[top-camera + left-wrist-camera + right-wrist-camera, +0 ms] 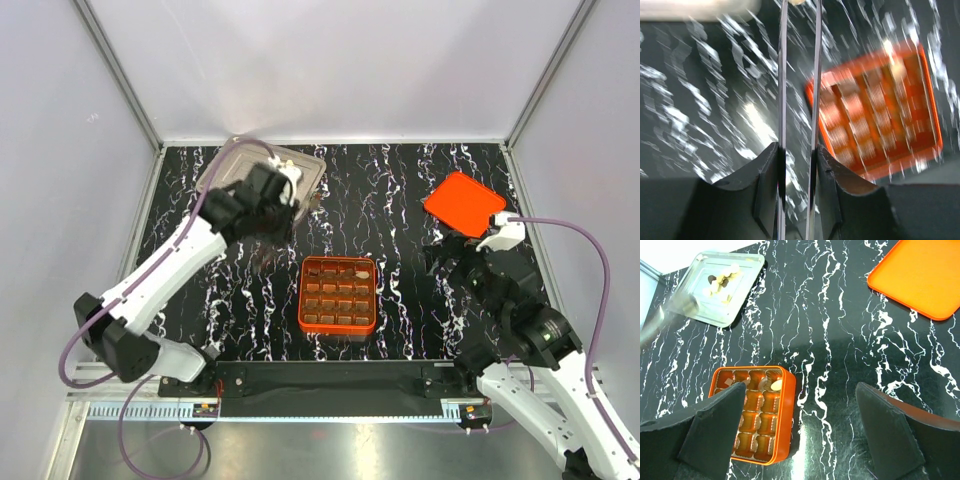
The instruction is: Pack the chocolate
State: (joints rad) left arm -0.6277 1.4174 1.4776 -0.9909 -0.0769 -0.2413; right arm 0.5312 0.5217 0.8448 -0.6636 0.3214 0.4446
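The orange box [338,295] with brown grid cells sits mid-table; it also shows in the right wrist view [752,415], holding a cream chocolate [775,385] in a back cell. Several cream and dark chocolates [720,280] lie in the silver tray [742,295] at the back left. My left gripper [272,205] hovers over the tray's near edge. Its thin blades [800,10] stand a narrow gap apart, with a cream piece [796,2] between the tips; that view is motion-blurred. My right gripper [800,385] is wide open and empty, over the table right of the box.
The orange lid [463,203] lies flat at the back right, just beyond my right gripper [450,258]. The tray [300,165] sits against the back wall. White walls enclose the black marbled table on three sides.
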